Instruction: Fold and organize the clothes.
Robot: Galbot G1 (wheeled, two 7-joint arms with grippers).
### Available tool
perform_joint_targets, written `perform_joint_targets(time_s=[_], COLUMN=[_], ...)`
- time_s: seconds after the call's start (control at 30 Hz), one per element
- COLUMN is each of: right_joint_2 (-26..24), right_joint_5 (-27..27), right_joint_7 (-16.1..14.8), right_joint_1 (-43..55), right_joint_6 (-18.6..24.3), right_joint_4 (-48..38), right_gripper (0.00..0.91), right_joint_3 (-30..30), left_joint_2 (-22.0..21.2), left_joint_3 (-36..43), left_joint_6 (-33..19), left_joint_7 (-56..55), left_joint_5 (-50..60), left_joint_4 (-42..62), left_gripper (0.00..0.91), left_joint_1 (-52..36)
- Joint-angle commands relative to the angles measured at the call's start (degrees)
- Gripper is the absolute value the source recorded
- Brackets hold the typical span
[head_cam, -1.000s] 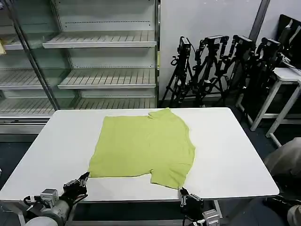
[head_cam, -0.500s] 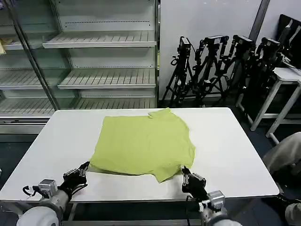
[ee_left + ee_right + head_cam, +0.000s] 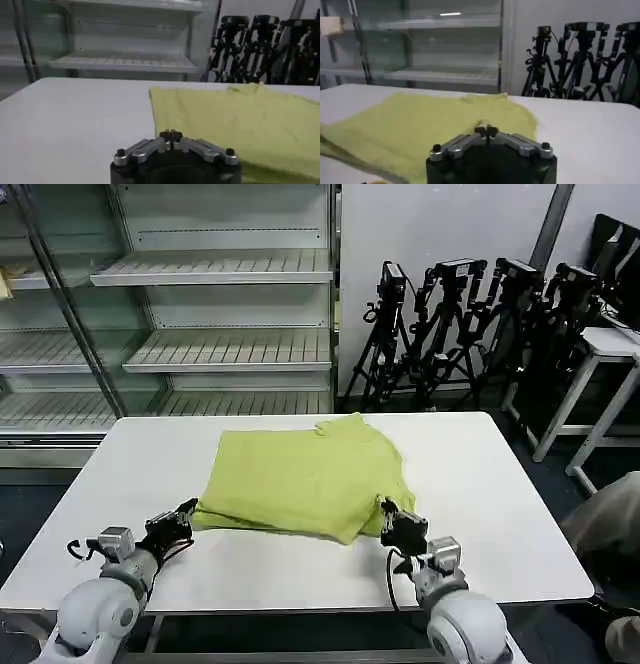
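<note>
The lime yellow-green T-shirt [image 3: 300,479] lies on the white counter [image 3: 500,504], toward its middle and far half, plain side up. Its near side is lifted and doubled back over the body, so the near edge forms a soft fold running between the two tools. The collar end points toward the right side of the counter, and empty shelving [image 3: 220,274] stands behind; a cluster of black tripods [image 3: 470,324] sits to the right of the shelves.

The left tool [image 3: 183,519] is low over the counter at the shirt's near left corner, its fingers closed together on the fabric edge there. In the left wrist view the left tool [image 3: 171,134] shows its tips pressed together, with the T-shirt [image 3: 240,125] spreading away beyond it.

The right tool [image 3: 388,516] is at the near right corner, likewise pinched shut, apparently on the folded side, though the cloth between its tips is hard to make out. In the right wrist view the right tool [image 3: 486,131] has its tips meeting, and the T-shirt [image 3: 430,125] lies ahead of it.
</note>
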Motion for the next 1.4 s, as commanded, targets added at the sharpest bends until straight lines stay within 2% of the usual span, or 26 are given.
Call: perform_joint_targets(time_s=[0.03,0.5,1.0,1.03,1.07,1.1,1.13,1.4], right_joint_2=[0.47,1.41,2.08,2.12,2.22,2.27,2.29,3.15], right_joint_5=[-0.78,-1.74,-2.56,-2.58,-2.65,-2.85,-3.07,-4.01], right_joint_7=[-0.97,-3.00,-3.31,-3.33,-3.36,-3.39,-3.33,-2.85], right_joint_1=[6.95,11.02,11.70,11.69,11.65,11.59,11.56,12.02], right_joint_6=[0.30,2.03,2.46,2.49,2.56,2.52,2.44,2.94], right_joint_4=[-7.30,-12.56,-14.55,-14.61,-14.87,-14.94,-15.07,-18.31], right_gripper=[0.000,0.000,0.000,0.191,0.756,0.907,0.907,0.907], right_joint_3=[-0.54,-1.18,-1.74,-1.77,-1.84,-1.92,-2.02,-1.65], left_joint_2=[0.16,-0.04,0.26,0.22,0.14,0.10,0.05,0.05], left_joint_3=[3.45,5.30,6.89,6.99,7.14,7.23,7.28,6.67], left_joint_6=[-0.09,-0.41,-1.30,-1.31,-1.32,-1.30,-1.28,-2.26], left_joint_7=[0.29,1.31,2.74,2.78,2.94,2.94,2.94,2.68], left_joint_5=[-0.24,0.97,2.72,2.93,3.27,3.55,3.69,5.76], left_joint_4=[6.67,8.35,11.17,11.29,11.52,11.64,11.75,12.91], left_gripper=[0.020,0.020,0.020,0.020,0.202,0.554,0.907,0.907], left_joint_1=[-7.70,-9.53,-11.24,-11.33,-11.40,-11.38,-11.37,-11.47])
